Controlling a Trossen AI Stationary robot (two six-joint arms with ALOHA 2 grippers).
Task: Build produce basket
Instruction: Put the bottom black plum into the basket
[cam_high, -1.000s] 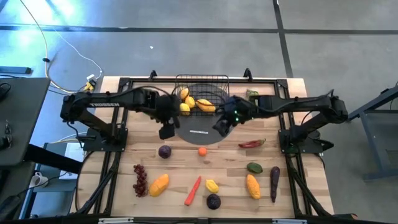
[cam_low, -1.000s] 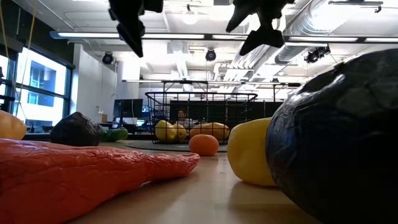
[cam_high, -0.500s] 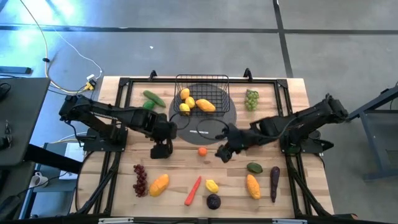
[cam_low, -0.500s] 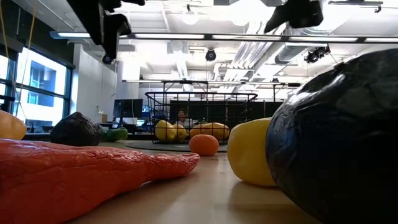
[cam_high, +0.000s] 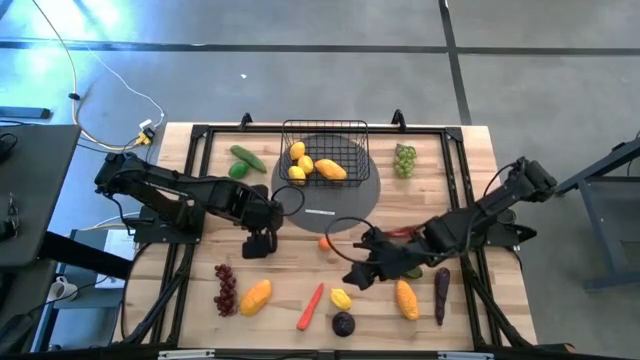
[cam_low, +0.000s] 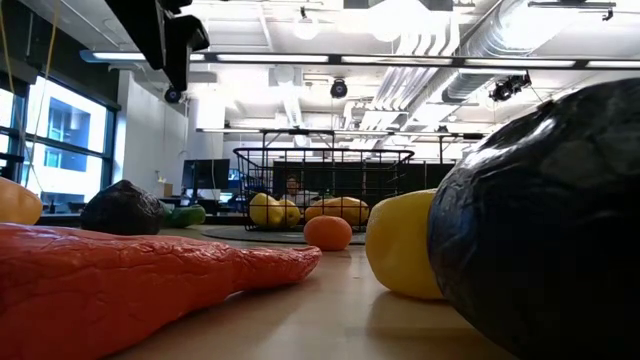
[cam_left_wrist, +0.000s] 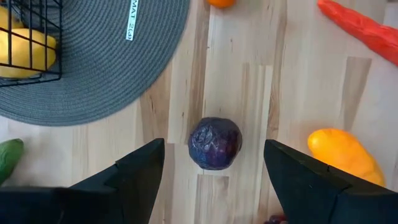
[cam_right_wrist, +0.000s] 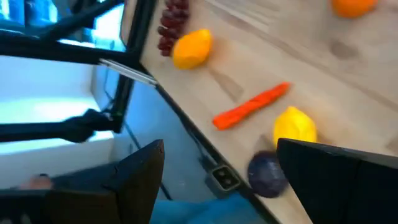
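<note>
The left gripper (cam_high: 259, 243), fingers apart and empty, hangs over a purple plum (cam_left_wrist: 215, 142) on the bare wood just off the grey mat (cam_high: 352, 195). The right gripper (cam_high: 362, 273), also spread, hovers above a yellow lemon (cam_high: 341, 298) near the table's front edge (carrot (cam_high: 311, 306) beside it). The basket (cam_high: 324, 151) sits on the mat toward the back edge, holding lemons.

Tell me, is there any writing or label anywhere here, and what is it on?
"MAT 2...": a small white tag on the grey round mat, seen in the left wrist view; the characters after MAT are too blurred to read with confidence.
No other text is legible on the basket, the produce or the table.
</note>
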